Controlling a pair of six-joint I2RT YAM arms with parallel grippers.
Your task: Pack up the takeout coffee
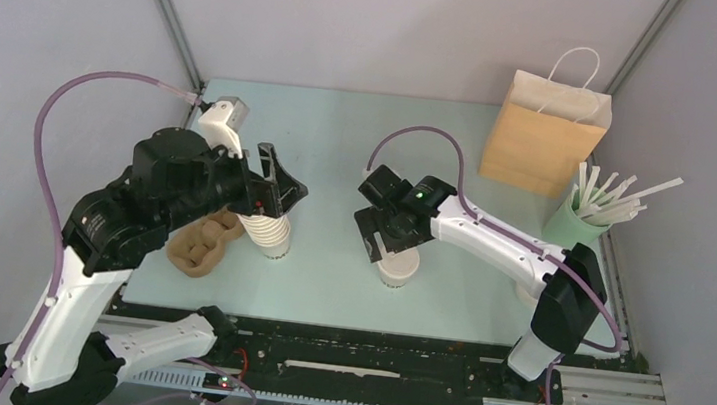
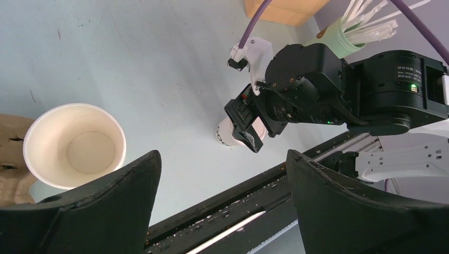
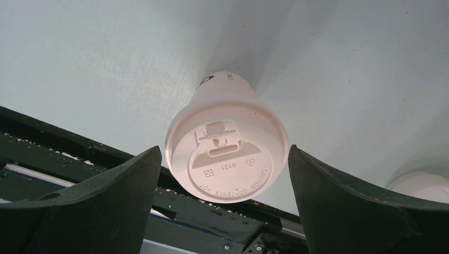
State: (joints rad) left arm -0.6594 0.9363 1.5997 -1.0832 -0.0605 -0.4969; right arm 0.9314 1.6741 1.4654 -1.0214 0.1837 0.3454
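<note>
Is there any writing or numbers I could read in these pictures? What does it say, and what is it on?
"CAUTION CONTENTS HOT": raised letters along the edge of the lid on the takeout coffee cup.
"0121": also on the lid, beside a small triangle sign whose inside is too small to read.
Dark print on the cup's side: mostly hidden, not readable.
Label on the right arm: too small to read.

Pale green table, grey walls

Bright, even light from above, soft faint shadows on the table, crisp focus in all three views
</note>
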